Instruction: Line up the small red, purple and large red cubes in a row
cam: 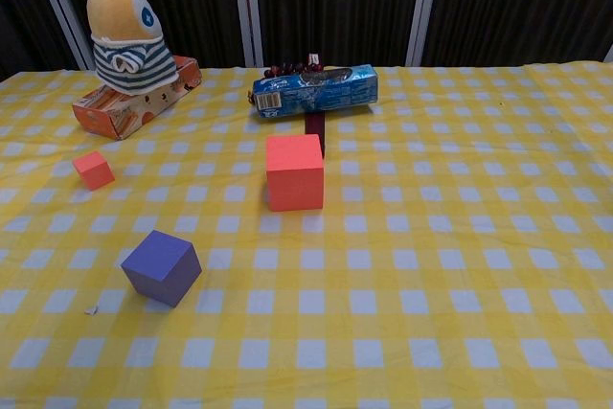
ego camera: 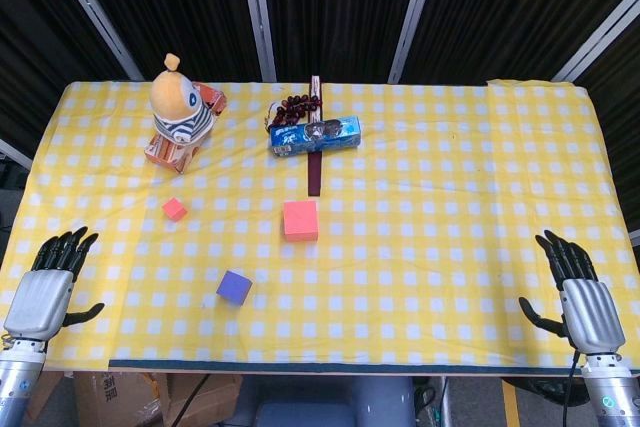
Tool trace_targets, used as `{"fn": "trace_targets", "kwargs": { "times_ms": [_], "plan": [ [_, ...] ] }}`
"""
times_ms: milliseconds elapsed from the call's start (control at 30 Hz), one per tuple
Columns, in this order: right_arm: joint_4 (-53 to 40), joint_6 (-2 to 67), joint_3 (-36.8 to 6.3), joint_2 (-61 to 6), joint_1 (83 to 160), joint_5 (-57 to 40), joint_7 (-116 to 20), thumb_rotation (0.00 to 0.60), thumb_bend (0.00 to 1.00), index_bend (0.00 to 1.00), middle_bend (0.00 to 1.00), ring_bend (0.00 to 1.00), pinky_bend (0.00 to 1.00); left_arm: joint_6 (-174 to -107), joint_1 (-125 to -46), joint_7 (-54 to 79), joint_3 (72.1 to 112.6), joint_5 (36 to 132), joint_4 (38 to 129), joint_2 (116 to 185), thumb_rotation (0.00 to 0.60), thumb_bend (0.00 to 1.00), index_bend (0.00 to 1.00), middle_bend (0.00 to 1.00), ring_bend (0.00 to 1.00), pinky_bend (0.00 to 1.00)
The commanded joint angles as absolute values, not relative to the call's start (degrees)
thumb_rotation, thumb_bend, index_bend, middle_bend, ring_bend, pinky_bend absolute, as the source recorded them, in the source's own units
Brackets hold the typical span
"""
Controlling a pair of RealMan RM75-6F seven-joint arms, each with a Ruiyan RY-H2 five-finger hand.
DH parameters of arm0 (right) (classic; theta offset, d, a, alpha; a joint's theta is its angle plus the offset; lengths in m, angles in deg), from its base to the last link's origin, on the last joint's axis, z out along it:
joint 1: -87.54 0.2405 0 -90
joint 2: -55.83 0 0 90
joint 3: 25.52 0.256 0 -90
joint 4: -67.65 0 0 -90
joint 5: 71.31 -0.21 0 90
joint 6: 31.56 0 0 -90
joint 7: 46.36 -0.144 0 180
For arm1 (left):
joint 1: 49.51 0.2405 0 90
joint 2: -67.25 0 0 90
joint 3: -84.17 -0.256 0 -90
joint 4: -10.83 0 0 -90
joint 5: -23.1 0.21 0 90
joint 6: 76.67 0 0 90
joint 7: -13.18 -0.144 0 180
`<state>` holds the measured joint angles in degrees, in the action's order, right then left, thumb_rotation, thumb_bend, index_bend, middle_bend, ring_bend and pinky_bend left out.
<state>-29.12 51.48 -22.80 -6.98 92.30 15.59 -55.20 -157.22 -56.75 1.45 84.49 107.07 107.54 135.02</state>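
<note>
While both hands hover over the near table edge, the left hand (ego camera: 45, 292) and the right hand (ego camera: 583, 297) hold nothing, fingers spread. The large red cube (ego camera: 300, 220) is the landmark: the small red cube (ego camera: 174, 209) lies well left of it, the purple cube (ego camera: 234, 287) nearer and left.

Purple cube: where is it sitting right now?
In the head view the purple cube sits left of centre near the table's front edge, apart from both red ones: in front and left of the large red cube, in front and right of the small red cube.
</note>
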Motion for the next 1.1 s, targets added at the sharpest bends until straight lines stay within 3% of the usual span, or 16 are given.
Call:
{"fn": "trace_targets", "kwargs": {
  "times_ms": [33, 433, 667, 867, 1100],
  "plan": [
    [-29.18, 51.44, -22.8, -6.93, 92.32, 15.59, -55.23, 0.6, 0.37, 0.0, 0.0, 0.0, 0.0, -157.25, -56.73, 1.46, 84.48, 107.09, 107.57, 134.99, 0.6, 0.13, 0.0, 0.0, 0.0, 0.0],
    [-29.15, 51.81, -22.93, -7.0, 92.14, 15.91, -55.1, 0.6, 0.36, 0.0, 0.0, 0.0, 0.0, -153.84, -59.02, 2.17, 83.83, 109.3, 107.68, 134.03, 0.6, 0.13, 0.0, 0.0, 0.0, 0.02],
    [-29.14, 51.67, -22.8, -7.03, 92.25, 15.77, -55.4, 0.6, 0.37, 0.0, 0.0, 0.0, 0.0, -144.61, -66.24, -0.92, 85.03, 111.36, 108.14, 133.47, 0.6, 0.21, 0.11, 0.0, 0.0, 0.08],
    [-29.15, 51.76, -22.72, -6.99, 92.2, 15.63, -55.88, 0.6, 0.36, 0.0, 0.0, 0.0, 0.0, -135.52, -73.06, -6.47, 87.82, 107.67, 110.51, 136.56, 0.6, 0.23, 0.17, 0.0, 0.0, 0.08],
    [-29.1, 51.71, -22.65, -6.93, 92.2, 15.48, -56.31, 0.6, 0.36, 0.0, 0.0, 0.0, 0.0, -129.53, -77.67, -13.87, 89.49, 100.76, 111.26, 141.84, 0.6, 0.23, 0.21, 0.0, 0.0, 0.08]
  ]
}}
